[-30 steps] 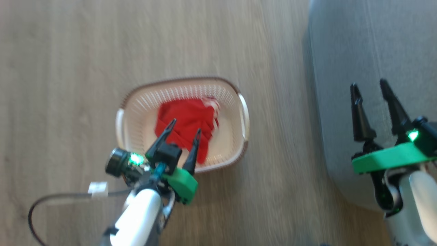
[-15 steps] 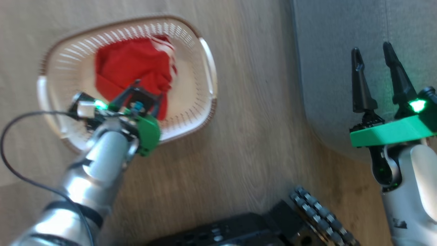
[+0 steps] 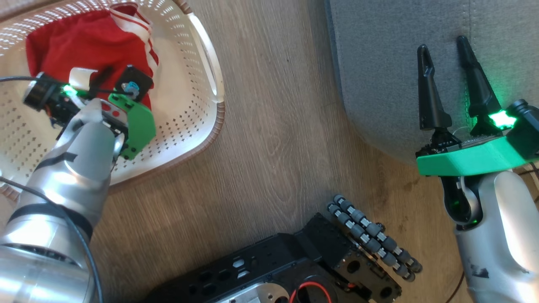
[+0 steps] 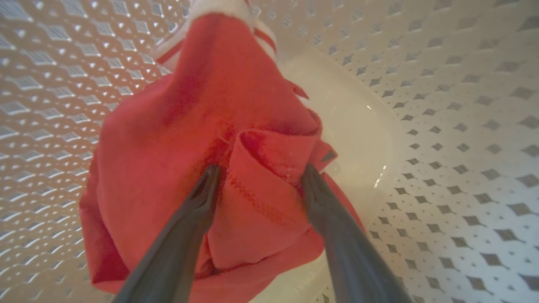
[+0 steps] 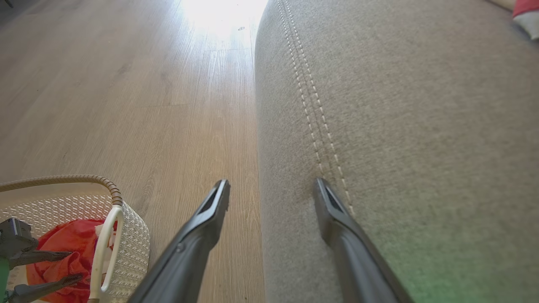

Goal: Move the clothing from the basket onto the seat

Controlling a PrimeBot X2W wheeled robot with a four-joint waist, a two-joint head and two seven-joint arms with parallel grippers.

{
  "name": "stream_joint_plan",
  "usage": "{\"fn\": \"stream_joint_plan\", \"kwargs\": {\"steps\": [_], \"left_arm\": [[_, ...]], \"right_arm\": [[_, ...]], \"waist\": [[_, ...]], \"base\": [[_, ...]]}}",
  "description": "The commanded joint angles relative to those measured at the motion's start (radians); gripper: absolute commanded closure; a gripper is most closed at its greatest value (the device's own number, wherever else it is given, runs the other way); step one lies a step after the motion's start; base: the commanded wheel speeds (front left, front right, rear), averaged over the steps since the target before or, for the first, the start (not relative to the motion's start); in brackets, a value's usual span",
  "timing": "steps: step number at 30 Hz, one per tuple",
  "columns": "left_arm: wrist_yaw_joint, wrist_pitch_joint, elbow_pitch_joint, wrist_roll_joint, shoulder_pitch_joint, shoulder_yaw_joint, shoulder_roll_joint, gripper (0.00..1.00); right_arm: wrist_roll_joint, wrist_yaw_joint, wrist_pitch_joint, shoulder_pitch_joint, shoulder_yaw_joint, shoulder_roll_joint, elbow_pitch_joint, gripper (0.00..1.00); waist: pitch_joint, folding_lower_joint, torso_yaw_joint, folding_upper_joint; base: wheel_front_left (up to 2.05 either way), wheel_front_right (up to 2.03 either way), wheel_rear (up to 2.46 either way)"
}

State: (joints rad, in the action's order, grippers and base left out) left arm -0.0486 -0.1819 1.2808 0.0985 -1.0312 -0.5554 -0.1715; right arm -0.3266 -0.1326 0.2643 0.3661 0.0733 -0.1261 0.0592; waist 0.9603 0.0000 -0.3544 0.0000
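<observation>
The cream basket (image 3: pixel 185 113) stands on the wood floor at the upper left of the head view, with red clothing (image 3: pixel 76 46) trimmed in white lying inside. My left gripper (image 4: pixel 259 172) is down in the basket (image 4: pixel 463 126), open, its two fingers astride a raised fold of the clothing (image 4: pixel 189 126) with the tips against the fabric. My right gripper (image 3: pixel 442 44) hangs open and empty over the near edge of the grey seat (image 3: pixel 400 63). The right wrist view shows that gripper (image 5: pixel 271 185), the seat (image 5: pixel 400 126) and its pale seam, and the basket (image 5: pixel 134 240).
My black base with its roller wheel (image 3: pixel 370 235) sits on the floor at the bottom middle. A strip of wood floor (image 3: pixel 273 105) separates basket and seat. A bit of red and white fabric (image 5: pixel 524 8) lies on the seat's far corner.
The head camera has swung down and closer, so the whole picture has shifted. My left gripper has gone from above the basket down into it, onto the clothing. The right gripper stays open.
</observation>
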Motion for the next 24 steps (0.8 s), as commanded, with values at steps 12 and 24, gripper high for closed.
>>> {"fn": "stream_joint_plan", "kwargs": {"steps": [12, 24], "left_arm": [[-0.120, 0.123, 0.008, 0.019, -0.083, -0.012, -0.060, 0.00], [-0.014, 0.249, 0.010, -0.023, -0.089, -0.016, -0.069, 0.00]], "right_arm": [[-0.003, 0.002, -0.003, -0.074, 0.013, 0.000, -0.004, 0.00], [0.003, 0.002, -0.003, -0.091, 0.016, -0.008, -0.013, 0.00]], "waist": [[0.036, 0.0000, 0.000, 0.0000], [0.054, 0.0000, 0.008, 0.0000]], "base": [[0.00, 0.00, 0.00], [0.00, 0.00, 0.00]]}}
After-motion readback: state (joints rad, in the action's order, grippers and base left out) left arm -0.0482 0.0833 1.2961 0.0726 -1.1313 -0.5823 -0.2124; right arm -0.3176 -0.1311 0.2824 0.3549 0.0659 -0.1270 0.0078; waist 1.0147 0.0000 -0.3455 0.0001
